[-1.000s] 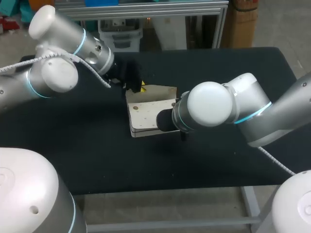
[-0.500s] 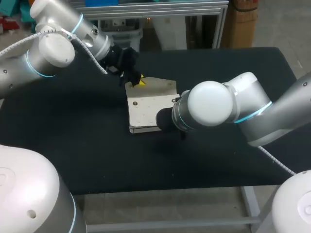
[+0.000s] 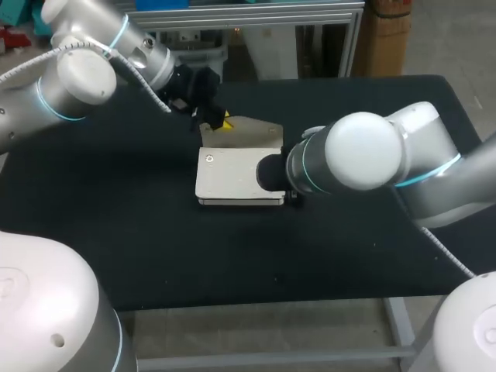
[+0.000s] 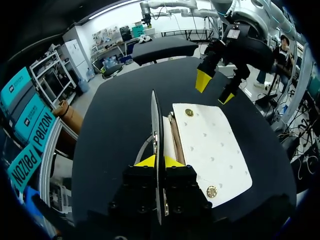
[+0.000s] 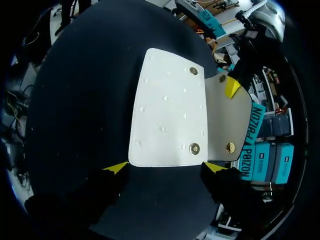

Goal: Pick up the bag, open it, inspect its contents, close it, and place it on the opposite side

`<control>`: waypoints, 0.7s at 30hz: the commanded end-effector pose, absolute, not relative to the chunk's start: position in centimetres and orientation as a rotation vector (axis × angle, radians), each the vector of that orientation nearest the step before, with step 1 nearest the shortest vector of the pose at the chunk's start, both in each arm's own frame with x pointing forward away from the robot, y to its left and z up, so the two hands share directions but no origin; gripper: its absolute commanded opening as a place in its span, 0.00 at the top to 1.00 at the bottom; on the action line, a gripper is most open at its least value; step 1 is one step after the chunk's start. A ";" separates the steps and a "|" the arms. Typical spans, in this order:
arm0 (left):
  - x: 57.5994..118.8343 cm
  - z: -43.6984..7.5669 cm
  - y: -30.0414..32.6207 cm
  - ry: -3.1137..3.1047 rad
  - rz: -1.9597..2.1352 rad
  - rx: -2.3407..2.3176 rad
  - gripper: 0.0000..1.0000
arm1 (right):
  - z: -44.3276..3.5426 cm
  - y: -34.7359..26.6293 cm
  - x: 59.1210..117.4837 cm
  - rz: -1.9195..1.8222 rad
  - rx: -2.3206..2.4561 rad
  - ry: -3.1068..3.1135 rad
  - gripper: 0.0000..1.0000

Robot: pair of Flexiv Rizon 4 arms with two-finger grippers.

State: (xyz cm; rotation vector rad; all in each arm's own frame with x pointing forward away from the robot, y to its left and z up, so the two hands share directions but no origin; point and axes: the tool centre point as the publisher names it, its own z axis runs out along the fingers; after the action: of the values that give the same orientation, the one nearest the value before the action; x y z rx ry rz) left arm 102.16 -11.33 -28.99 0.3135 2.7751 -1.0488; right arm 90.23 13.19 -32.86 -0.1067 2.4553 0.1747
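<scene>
The white bag [image 3: 236, 177] lies flat on the black table [image 3: 139, 232], its flap [image 3: 252, 133] lifted at the far side. My left gripper [image 3: 217, 120] is shut on the flap's edge. From the left wrist, the flap [image 4: 156, 125] stands edge-on between that gripper's [image 4: 159, 161] yellow tips, with the bag body [image 4: 210, 150] beside it. My right gripper [image 5: 165, 167] is open at the bag's [image 5: 167, 115] right end, its tips just outside the two corners. The flap [image 5: 227, 120] and the left gripper [image 5: 232, 86] lie beyond. In the head view the right arm hides its own fingers.
Brass snaps show on the bag body [image 5: 194, 148] and inside the flap [image 5: 230, 147]. Black tabletop [image 3: 364, 256] lies bare around the bag, with its front edge [image 3: 256, 304] close to the robot.
My right gripper has opened and let go of the bag's end. The bag body has settled flat and shifted a little left. My left gripper has lifted the flap slightly back.
</scene>
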 end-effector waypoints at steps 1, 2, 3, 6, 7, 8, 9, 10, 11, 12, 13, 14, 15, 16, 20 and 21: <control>101.3 -28.4 -11.3 2.750 -1.048 0.280 1.00 | -31.1 12.6 90.0 0.187 -0.093 2.463 0.35; 101.1 -28.1 -11.3 2.743 -1.053 0.270 1.00 | -30.9 12.5 90.1 0.183 -0.081 2.462 0.52; 101.0 -27.7 -11.3 2.734 -1.045 0.263 1.00 | -30.7 12.4 90.3 0.193 -0.069 2.463 0.60; 100.6 -26.8 -11.3 2.699 -1.048 0.245 1.00 | -30.1 12.2 90.4 0.196 -0.063 2.452 1.00; 100.5 -26.6 -11.3 2.684 -1.042 0.242 1.00 | -29.9 12.2 90.5 0.200 -0.058 2.447 1.00; 100.4 -26.3 -11.3 2.674 -1.033 0.240 1.00 | -29.8 12.1 90.5 0.202 -0.053 2.444 1.00; 100.4 -26.1 -11.4 2.661 -1.028 0.239 1.00 | -29.7 12.0 90.6 0.209 -0.047 2.438 1.00; 100.4 -25.8 -11.4 2.647 -1.014 0.224 1.00 | -29.7 11.9 90.6 0.214 -0.042 2.434 1.00; 100.5 -25.5 -11.4 2.633 -0.991 0.214 1.00 | -29.6 11.8 90.6 0.214 -0.040 2.432 1.00; 100.5 -25.4 -11.5 2.619 -0.963 0.197 1.00 | -29.6 11.7 90.6 0.217 -0.036 2.428 1.00; 100.7 -25.3 -11.5 2.608 -0.971 0.199 1.00 | -29.6 11.6 90.6 0.218 -0.032 2.425 1.00; 100.8 -25.2 -11.5 2.609 -0.977 0.202 1.00 | -29.6 11.5 90.5 0.217 -0.028 2.422 1.00; 101.0 -25.1 -11.6 2.590 -0.956 0.196 1.00 | -29.6 11.4 90.5 0.216 -0.025 2.420 1.00; 101.1 -25.0 -11.8 2.581 -0.935 0.195 1.00 | -29.6 11.2 90.4 0.215 -0.021 2.417 1.00; 101.6 -24.8 -12.0 2.534 -0.902 0.168 1.00 | -29.6 10.7 90.3 0.212 -0.009 2.412 1.00; 101.9 -24.6 -12.0 2.523 -0.889 0.158 1.00 | -29.6 10.6 90.2 0.210 -0.005 2.407 1.00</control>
State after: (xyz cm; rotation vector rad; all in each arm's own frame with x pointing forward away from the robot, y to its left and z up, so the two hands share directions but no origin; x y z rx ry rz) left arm 102.15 -11.60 -24.64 0.1914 2.5726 -0.9081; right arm 90.68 10.95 -29.51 -0.0072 2.4216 0.2044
